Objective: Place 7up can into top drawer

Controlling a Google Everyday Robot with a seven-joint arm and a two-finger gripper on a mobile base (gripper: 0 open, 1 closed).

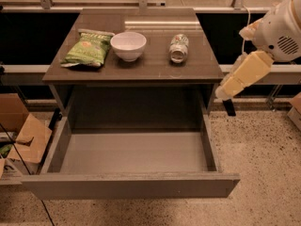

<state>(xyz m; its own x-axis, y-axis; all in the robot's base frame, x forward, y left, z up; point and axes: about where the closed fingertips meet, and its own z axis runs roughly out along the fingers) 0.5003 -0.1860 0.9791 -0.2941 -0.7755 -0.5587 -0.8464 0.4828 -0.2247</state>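
None of the task is done yet: the can (178,48) lies on its side on the table (141,72), toward its right half beside the bowl (128,45). Your hand (229,106) hangs off the table's right edge, apart from the can; it is open. The drawer (131,185) under the table stands open, so grasping and placing remain.

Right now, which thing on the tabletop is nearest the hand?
The small silvery drink can with green and red markings, rightmost; the white bowl and green chip bag lie farther left. The hand hangs right of the brown table.
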